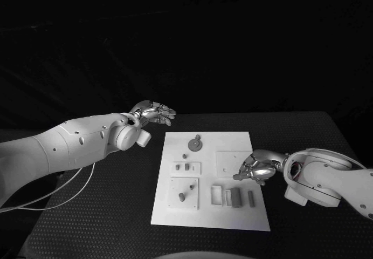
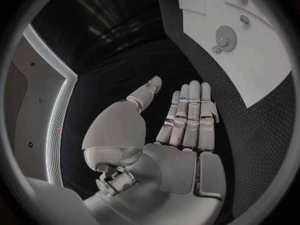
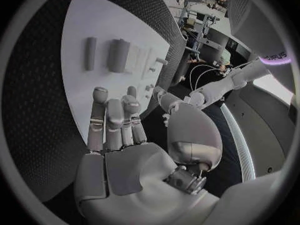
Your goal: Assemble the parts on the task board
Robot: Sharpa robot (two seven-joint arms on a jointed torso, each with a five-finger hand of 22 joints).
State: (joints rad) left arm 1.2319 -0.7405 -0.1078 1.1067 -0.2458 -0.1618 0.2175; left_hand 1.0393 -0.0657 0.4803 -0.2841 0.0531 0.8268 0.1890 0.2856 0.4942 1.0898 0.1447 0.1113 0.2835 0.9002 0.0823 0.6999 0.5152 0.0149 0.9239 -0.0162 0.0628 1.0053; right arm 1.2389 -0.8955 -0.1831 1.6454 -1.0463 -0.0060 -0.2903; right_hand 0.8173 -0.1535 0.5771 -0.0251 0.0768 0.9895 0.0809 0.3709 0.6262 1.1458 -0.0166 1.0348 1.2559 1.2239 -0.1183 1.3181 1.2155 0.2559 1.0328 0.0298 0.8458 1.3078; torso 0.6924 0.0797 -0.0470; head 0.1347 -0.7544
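The right hand (image 1: 255, 170), fingers spread and holding nothing, is hovering over the task board (image 1: 233, 216), the blocks (image 1: 236, 196) lying just beside its fingertips, while the equally empty left hand (image 1: 153, 113) is hanging well apart.

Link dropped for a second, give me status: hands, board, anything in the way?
Left hand open, off the board's far-left corner. Right hand open, empty, over the task board at its right edge. Parts lie on the board, none held. Nothing blocking.

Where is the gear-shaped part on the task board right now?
In the head view the gear-shaped part lies at the far end of the task board, nearer the left robot hand, untouched.
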